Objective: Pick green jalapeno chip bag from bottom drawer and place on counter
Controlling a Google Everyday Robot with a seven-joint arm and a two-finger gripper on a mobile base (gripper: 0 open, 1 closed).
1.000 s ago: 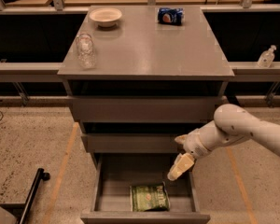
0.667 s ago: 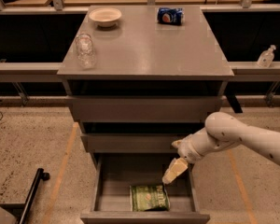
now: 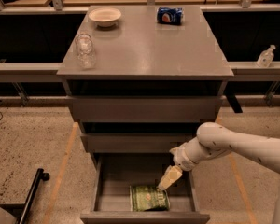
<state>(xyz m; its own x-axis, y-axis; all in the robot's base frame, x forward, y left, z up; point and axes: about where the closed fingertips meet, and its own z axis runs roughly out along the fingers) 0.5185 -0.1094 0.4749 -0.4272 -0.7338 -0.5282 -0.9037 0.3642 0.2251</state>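
The green jalapeno chip bag [image 3: 149, 198] lies flat in the open bottom drawer [image 3: 113, 186], near its front and a little right of the middle. My gripper [image 3: 169, 178] comes in from the right on a white arm and points down into the drawer, its tip just above the bag's upper right corner. The counter [image 3: 147, 45] is the flat grey top of the cabinet, above the two shut upper drawers.
On the counter stand a white bowl [image 3: 104, 17] at the back left, a clear plastic bottle [image 3: 84, 49] at the left edge and a blue crushed can [image 3: 170, 16] at the back right. A small bottle [image 3: 265, 57] sits on the right ledge. A black bar [image 3: 31, 194] lies on the floor at left.
My gripper has moved left and down into the drawer, from beside its right wall to just over the bag's upper right corner. The bag has not moved.
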